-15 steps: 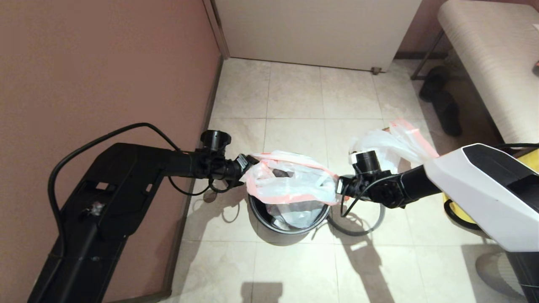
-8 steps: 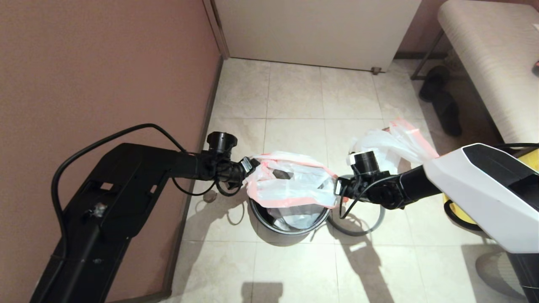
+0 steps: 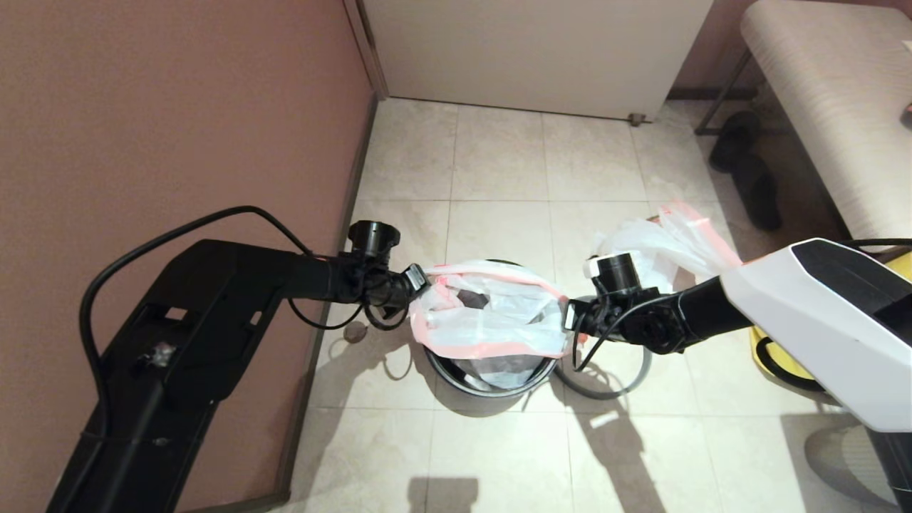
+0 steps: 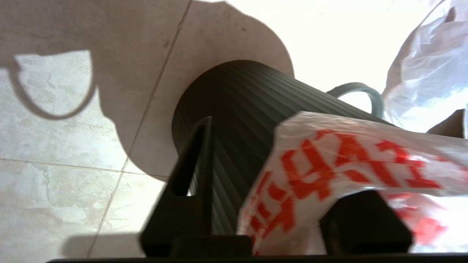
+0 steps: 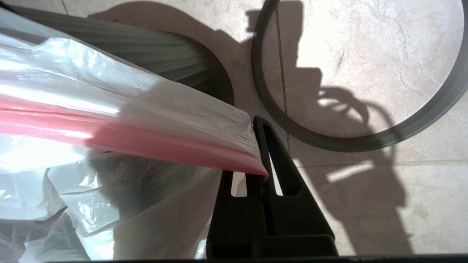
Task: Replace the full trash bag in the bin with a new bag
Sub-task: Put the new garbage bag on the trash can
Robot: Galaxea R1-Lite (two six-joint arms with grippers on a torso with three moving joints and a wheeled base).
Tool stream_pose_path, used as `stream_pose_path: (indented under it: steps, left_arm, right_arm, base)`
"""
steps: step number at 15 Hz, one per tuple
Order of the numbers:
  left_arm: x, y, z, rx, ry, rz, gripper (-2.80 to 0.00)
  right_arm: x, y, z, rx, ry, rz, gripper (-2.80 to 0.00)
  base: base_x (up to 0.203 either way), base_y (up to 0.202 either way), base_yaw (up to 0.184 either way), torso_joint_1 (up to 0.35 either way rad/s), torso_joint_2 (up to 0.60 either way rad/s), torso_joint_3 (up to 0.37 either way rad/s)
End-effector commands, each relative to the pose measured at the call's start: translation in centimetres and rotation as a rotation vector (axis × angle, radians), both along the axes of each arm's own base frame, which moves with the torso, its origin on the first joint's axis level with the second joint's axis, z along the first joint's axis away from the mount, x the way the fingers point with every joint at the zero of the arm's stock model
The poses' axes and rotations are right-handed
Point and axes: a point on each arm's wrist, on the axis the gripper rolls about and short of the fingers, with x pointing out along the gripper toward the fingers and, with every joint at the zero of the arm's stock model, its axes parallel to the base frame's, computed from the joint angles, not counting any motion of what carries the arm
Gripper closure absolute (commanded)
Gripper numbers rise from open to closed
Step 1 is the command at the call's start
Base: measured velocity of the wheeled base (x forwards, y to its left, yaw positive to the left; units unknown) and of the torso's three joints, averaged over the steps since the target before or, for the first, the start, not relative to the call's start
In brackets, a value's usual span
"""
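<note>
Between the two grippers, over the bin (image 3: 456,377), hangs the new bag (image 3: 491,320), pulled out sideways so its long axis runs from the robot's left to its right. Its pink-edged mouth lies across the bin's opening and faces up; the rest sags toward the inside, where more clear film shows.

The right gripper (image 3: 570,317) is at the bag's right end. In the right wrist view its fingers are pressed together on the pink edge. The left gripper (image 3: 420,281) is at the bag's left end, by the bin's rim. In the left wrist view one finger (image 4: 190,175) stands outside the ribbed bin wall (image 4: 237,109) and the other sits under the film with the red characters (image 4: 347,160). The two fingers stand apart, with the bag's edge between them and a gap beside it.

On the tiles just right of the bin lies the grey ring (image 3: 613,388), under the right arm. Behind that arm the full bag (image 3: 662,246) sits on the floor, its pink handles pointing up and away. A brown wall (image 3: 178,107) runs close along the left arm. Farther off are a white door (image 3: 534,50), a bench (image 3: 833,107), dark shoes (image 3: 748,171) under it, and something yellow (image 3: 776,356) at the right edge.
</note>
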Motion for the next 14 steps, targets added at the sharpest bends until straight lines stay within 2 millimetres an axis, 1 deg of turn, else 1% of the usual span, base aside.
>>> stream_pose_path:
  steps: [1,3,5,9,12,13,14]
  left_arm:
    - [-1.0,-0.4,2.4,-0.009,-0.018,-0.011,0.00]
    - [-1.0,-0.7,2.2,-0.008,-0.010,-0.016,0.00]
    - [-1.3,-0.6,3.1,-0.013,-0.027,-0.014,0.00]
    - [-1.4,-0.6,3.1,-0.011,-0.025,-0.016,0.00]
    - [-1.4,-0.9,2.8,-0.006,-0.018,-0.021,0.00]
    - [-1.4,-0.9,2.7,-0.003,-0.016,-0.022,0.00]
    - [-1.3,-0.8,2.7,-0.001,-0.018,-0.017,-2.80]
  right_arm:
    - [-0.3,0.2,0.5,0.003,-0.004,0.004,0.00]
    - [-0.4,0.1,0.8,0.003,-0.003,0.004,0.00]
    - [-0.7,0.0,1.1,0.003,-0.003,0.004,0.00]
    - [-1.3,0.2,2.0,0.000,0.006,0.013,0.00]
    - [-1.6,0.4,1.8,-0.013,0.033,0.020,0.00]
    - [-1.8,0.6,1.6,-0.020,0.049,0.026,-2.80]
    - [-1.8,0.6,1.6,-0.022,0.054,0.026,-2.80]
  base:
    - [0.000,0.000,0.000,0.000,0.00,0.000]
    - [0.000,0.000,0.000,0.000,0.00,0.000]
    - [0.000,0.000,0.000,0.000,0.00,0.000]
    - [0.000,0.000,0.000,0.000,0.00,0.000]
    - [0.000,0.000,0.000,0.000,0.00,0.000]
    - [0.000,0.000,0.000,0.000,0.00,0.000]
    - [0.000,0.000,0.000,0.000,0.00,0.000]
